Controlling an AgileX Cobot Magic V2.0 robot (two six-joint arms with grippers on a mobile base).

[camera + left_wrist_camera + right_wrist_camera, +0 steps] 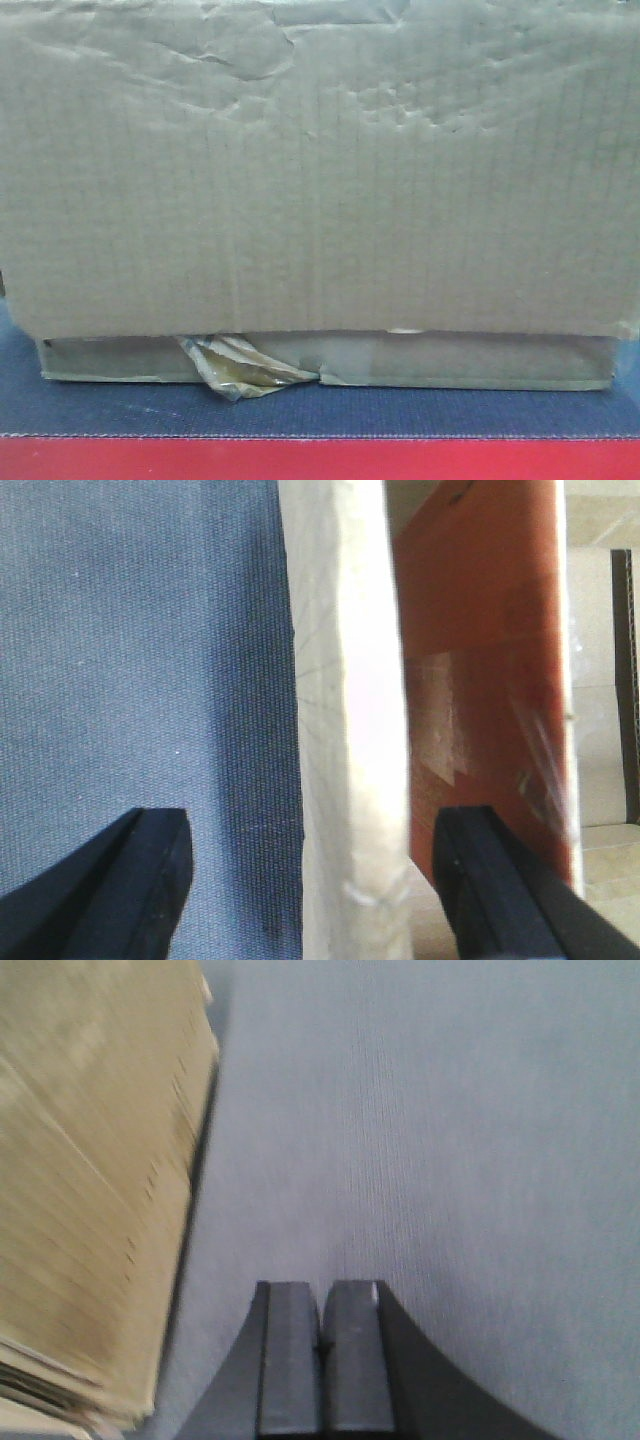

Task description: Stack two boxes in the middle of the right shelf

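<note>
Firstly, the left gripper [312,825] holds its jaws wide apart astride a cardboard edge [350,730]. Centrally, the tall box [320,170] sits on the thin flat box [480,362], near the blue cloth [320,410] and its red front edge [320,460]. The right gripper [320,1295] has its jaws pressed together, empty, above the cloth.

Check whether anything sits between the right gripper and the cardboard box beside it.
Nothing visible does. In the right wrist view the shut right gripper is over bare blue cloth, and the cardboard box stands off to one side, only cloth between them.
</note>
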